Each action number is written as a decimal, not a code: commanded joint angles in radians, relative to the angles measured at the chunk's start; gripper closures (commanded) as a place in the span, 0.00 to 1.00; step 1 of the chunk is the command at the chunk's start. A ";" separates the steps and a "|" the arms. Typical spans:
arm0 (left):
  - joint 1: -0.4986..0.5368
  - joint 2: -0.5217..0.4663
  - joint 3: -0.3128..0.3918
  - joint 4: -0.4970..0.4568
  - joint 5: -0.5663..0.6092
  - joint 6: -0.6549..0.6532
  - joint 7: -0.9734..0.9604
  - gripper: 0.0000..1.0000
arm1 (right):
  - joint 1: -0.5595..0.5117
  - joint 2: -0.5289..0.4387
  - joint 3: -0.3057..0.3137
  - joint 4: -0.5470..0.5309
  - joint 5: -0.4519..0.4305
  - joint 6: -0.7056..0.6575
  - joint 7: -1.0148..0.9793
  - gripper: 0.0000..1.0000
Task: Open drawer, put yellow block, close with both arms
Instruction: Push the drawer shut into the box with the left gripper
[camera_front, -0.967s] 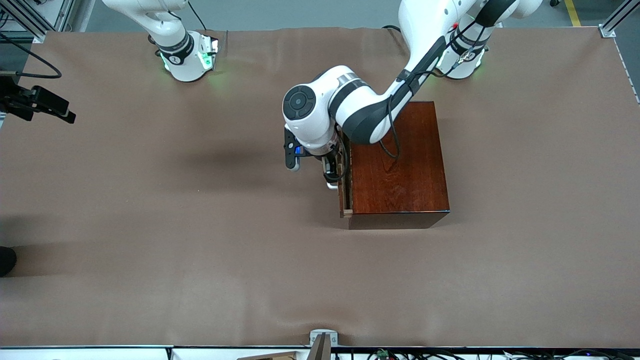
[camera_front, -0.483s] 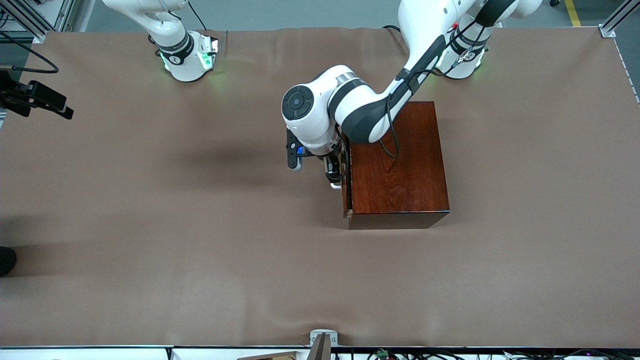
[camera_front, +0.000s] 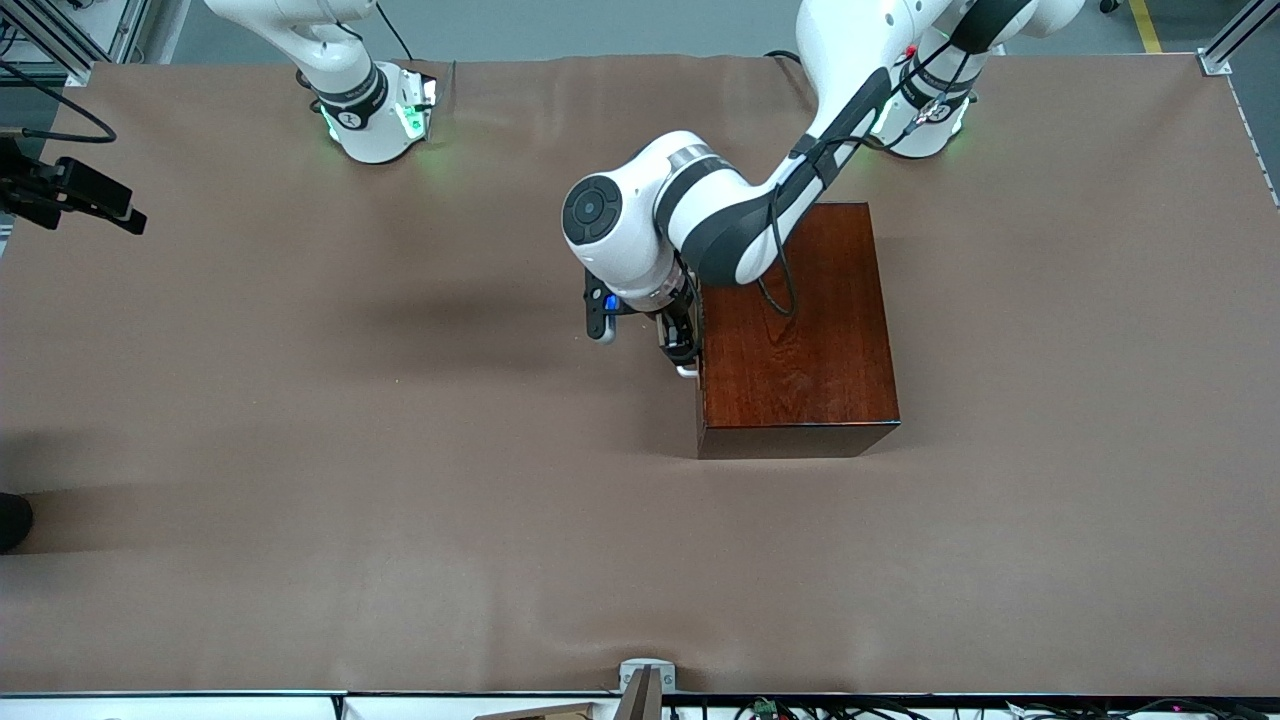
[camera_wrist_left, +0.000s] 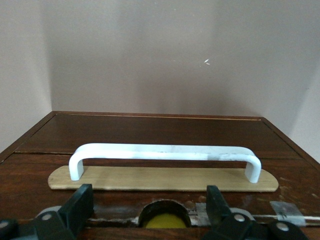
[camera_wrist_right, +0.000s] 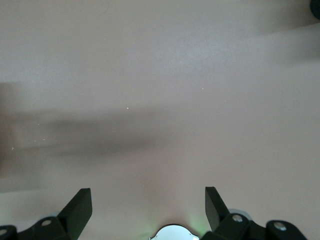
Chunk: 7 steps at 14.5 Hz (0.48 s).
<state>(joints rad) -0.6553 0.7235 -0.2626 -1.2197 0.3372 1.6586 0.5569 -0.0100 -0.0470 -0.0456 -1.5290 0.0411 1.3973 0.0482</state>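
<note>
Pushed flush since a second ago, the drawer (camera_front: 697, 340) now sits closed in the wooden box (camera_front: 795, 330) (its pale edge gone from sight). At the box's 9 o'clock face, the left gripper (camera_front: 683, 350) spreads wide beside the white handle (camera_wrist_left: 165, 154). Partly seen through the round hole, the yellow block. Waiting, the right gripper (camera_wrist_right: 148, 206) hangs wide open over bare table (camera_front: 300, 400).

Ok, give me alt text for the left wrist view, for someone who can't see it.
Close-up of the drawer front, dark reddish wood, with its white handle running across a pale backing strip. The left gripper is open, its black fingers apart just short of the handle.
</note>
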 joint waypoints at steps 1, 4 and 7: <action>0.002 -0.032 -0.012 -0.015 0.002 0.119 -0.149 0.00 | -0.019 -0.016 0.013 0.000 -0.006 -0.011 0.010 0.00; 0.000 -0.074 -0.041 0.000 -0.040 0.142 -0.484 0.00 | -0.018 -0.016 0.015 0.001 -0.006 -0.011 0.012 0.00; 0.017 -0.183 -0.038 -0.006 -0.085 0.110 -0.661 0.00 | -0.018 -0.016 0.013 0.004 -0.007 -0.011 0.010 0.00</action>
<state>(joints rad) -0.6567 0.6379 -0.3087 -1.2002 0.2977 1.8012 -0.0206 -0.0100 -0.0471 -0.0456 -1.5279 0.0411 1.3972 0.0482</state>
